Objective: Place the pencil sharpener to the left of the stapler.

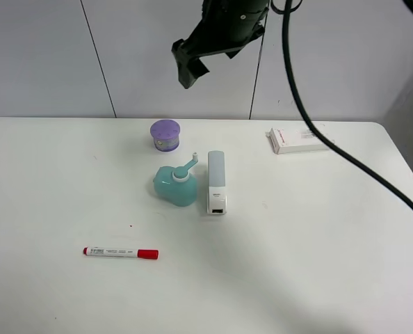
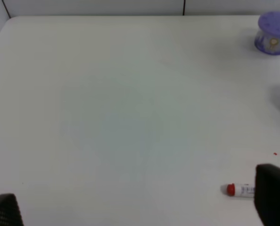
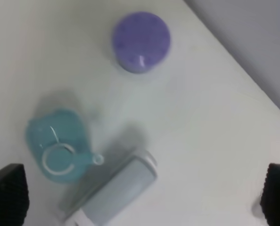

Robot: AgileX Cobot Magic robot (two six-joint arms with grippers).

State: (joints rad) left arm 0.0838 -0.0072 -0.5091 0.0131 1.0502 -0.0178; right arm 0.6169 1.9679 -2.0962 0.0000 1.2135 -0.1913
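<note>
The teal pencil sharpener [image 1: 174, 186] with its white collar and thin crank sits on the white table [image 1: 318, 236], close beside the left side of the long white stapler [image 1: 216, 181]. My right gripper [image 1: 190, 64] hangs high above them, open and holding nothing. In its wrist view the sharpener [image 3: 57, 143] and the stapler [image 3: 112, 192] lie below, between the dark fingertips [image 3: 7, 194]. My left gripper [image 2: 139, 200] is open over bare table, holding nothing, and is out of the exterior view.
A purple round container [image 1: 165, 135] stands behind the sharpener. A flat white box [image 1: 297, 139] lies at the back right. A red-capped marker [image 1: 120, 252] lies at the front left, also in the left wrist view as marker [image 2: 239, 189].
</note>
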